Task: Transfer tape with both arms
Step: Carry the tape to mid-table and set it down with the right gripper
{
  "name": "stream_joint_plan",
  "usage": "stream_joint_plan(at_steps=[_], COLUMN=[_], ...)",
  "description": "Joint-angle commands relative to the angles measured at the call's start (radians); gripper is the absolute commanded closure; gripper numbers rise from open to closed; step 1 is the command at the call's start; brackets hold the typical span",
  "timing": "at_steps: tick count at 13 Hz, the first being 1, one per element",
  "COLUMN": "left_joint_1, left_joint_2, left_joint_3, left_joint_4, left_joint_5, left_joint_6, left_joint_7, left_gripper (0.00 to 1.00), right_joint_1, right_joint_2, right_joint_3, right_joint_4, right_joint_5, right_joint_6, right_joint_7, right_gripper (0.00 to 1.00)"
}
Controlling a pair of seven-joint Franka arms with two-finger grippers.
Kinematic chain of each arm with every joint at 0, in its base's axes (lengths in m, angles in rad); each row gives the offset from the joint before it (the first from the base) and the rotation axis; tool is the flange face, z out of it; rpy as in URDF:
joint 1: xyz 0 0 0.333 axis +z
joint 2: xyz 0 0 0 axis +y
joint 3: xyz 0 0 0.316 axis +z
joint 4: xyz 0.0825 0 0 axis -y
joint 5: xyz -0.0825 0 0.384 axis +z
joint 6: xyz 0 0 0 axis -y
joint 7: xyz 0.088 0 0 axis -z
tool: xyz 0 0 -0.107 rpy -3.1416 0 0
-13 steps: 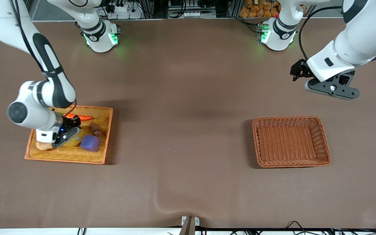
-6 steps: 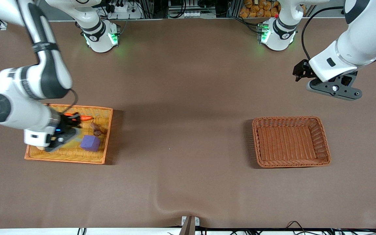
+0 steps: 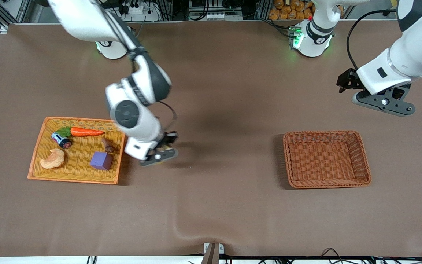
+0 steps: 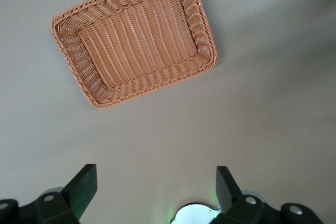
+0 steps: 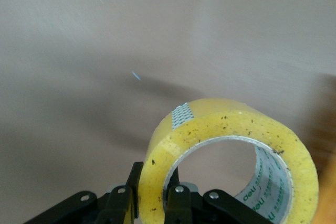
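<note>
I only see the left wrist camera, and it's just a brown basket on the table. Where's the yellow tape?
Observer: The right gripper holds the tape, pinching the ring's wall between its fingers.
Operator: My left gripper waits open above the table. Is the tape over the basket?
Observer: No. It's in the air over bare table beside a flat orange tray, toward the right arm's end.
Operator: What's in that tray?
Observer: A carrot, a purple cube, a croissant toy and two smaller things, but no tape.
</note>
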Motion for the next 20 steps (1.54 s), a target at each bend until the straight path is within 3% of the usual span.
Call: stream_joint_plan(at_steps=[1,5,9,10,11,14,15,18,20], left_joint_1=[0.003,0.003,-0.016,-0.021,-0.026,-0.065,-0.085,-0.105,-0.112], left_joint_2=[0.006,0.011,0.015,0.025,0.034,0.063,0.064,0.098,0.158], left_joint_3=[-0.002,-0.002,-0.012,-0.015,-0.016,-0.016,-0.015,-0.015,-0.015], left_joint_4=[0.016,0.016,0.023,0.029,0.037,0.071,0.077,0.114,0.178], left_joint_5=[-0.004,-0.022,-0.117,-0.151,-0.181,-0.219,-0.217,-0.217,-0.217], left_joint_6=[-0.019,-0.017,-0.017,-0.017,-0.019,-0.017,-0.017,0.018,0.021], left_joint_7=[0.02,0.011,-0.033,-0.055,-0.082,-0.193,-0.214,-0.303,-0.316], left_gripper=[0.0,0.0,0.0,0.0,0.0,0.0,0.0,0.0,0.0], right_joint_1=[0.1,0.223,0.235,0.235,0.234,0.182,0.174,0.134,0.003], right_joint_2=[0.134,0.318,0.371,0.377,0.375,0.324,0.298,0.12,-0.032], right_joint_3=[-0.012,-0.018,-0.021,-0.02,-0.02,-0.012,-0.012,-0.021,-0.011], right_joint_4=[0.144,0.316,0.327,0.327,0.327,0.33,0.33,0.278,0.212], right_joint_5=[0.012,0.003,-0.024,-0.028,-0.028,-0.017,-0.014,-0.015,-0.008], right_joint_6=[0.088,0.152,0.165,0.198,0.205,0.108,0.078,-0.118,-0.214], right_joint_7=[0.17,0.35,0.35,0.35,0.346,0.266,0.252,0.229,0.147], right_gripper=[1.0,1.0,0.95,0.82,0.54,0.12,0.03,0.0,0.0])
